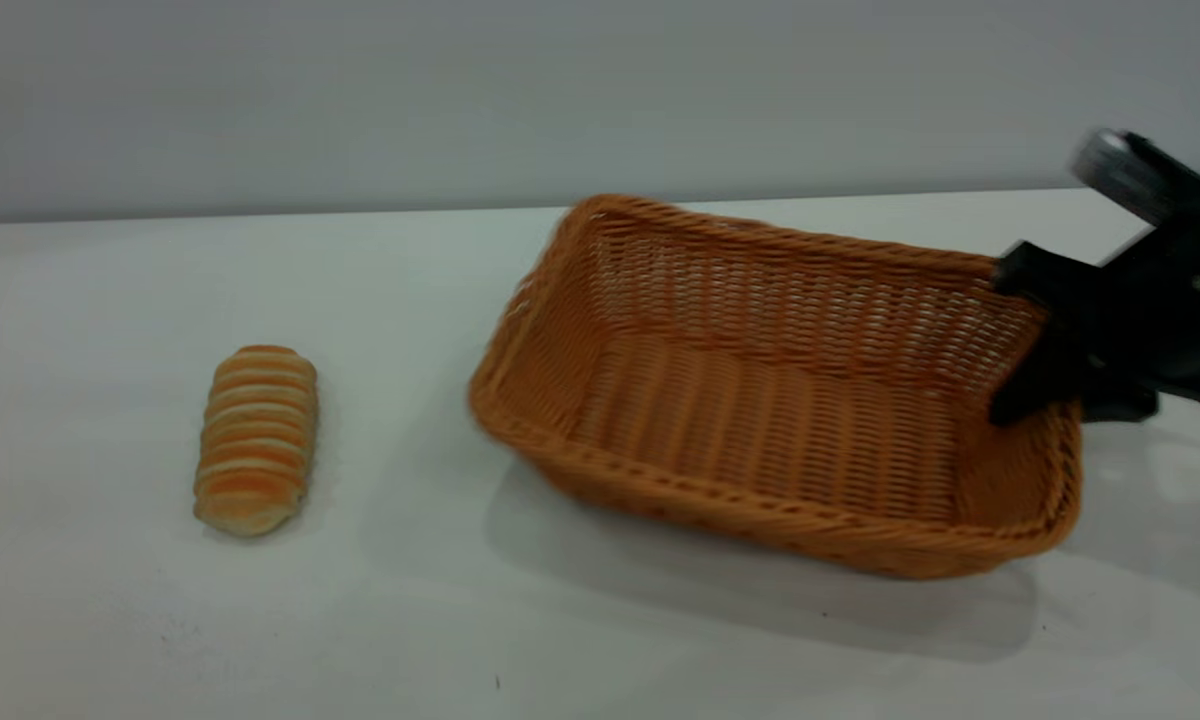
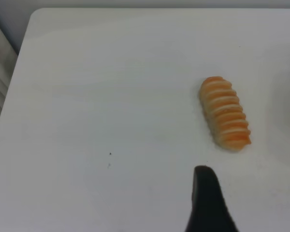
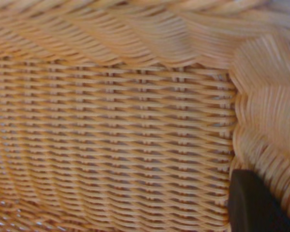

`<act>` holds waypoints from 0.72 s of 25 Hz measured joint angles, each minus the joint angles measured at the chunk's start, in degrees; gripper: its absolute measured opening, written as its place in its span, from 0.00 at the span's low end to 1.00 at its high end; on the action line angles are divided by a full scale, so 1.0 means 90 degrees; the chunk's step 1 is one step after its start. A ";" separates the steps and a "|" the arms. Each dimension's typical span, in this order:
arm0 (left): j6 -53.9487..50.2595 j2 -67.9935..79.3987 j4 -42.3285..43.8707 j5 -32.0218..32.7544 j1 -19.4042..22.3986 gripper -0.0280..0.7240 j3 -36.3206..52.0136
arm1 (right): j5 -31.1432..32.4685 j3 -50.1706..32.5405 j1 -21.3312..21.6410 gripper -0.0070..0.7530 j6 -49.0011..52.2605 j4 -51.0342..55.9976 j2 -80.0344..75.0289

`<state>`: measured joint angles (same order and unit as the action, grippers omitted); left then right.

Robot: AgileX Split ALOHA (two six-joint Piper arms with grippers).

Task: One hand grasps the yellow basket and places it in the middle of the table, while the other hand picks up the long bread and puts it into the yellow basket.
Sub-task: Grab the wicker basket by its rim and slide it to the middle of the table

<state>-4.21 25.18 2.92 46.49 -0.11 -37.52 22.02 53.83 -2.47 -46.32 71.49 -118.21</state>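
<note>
White tabletop carries the long bread at left, lying alone. Left claw: state cannot be told. Yellow basket stands right of centre, tilted; right claw pinches its right rim.

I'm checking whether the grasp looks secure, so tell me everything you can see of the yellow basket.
The yellow basket is a large rectangular orange-tan wicker basket with a braided rim, sloping open-weave sides and a tightly woven floor. It holds nothing. It sits right of the table's middle, tilted, its left end apparently raised and blurred by motion, a shadow beneath. The right gripper is shut on its right end wall, one finger inside, one over the rim. The long bread lies apart to its left.
</note>
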 joint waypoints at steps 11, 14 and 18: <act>0.0000 0.0000 -0.0013 0.0020 0.0000 0.72 0.0000 | 0.1521 0.2371 -0.1012 0.12 0.3701 -0.3969 -0.0434; 0.0000 0.0000 -0.0014 0.0028 0.0000 0.72 0.0000 | 0.1583 0.2623 -0.1012 0.12 0.3896 -0.3921 -0.0726; 0.0000 0.0000 -0.0014 0.0036 0.0000 0.72 0.0000 | 0.1573 0.2648 -0.1012 0.14 0.3966 -0.3881 -0.0959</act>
<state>-4.21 25.18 2.79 46.81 -0.11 -37.52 36.17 77.66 -11.58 -10.63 36.56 -126.84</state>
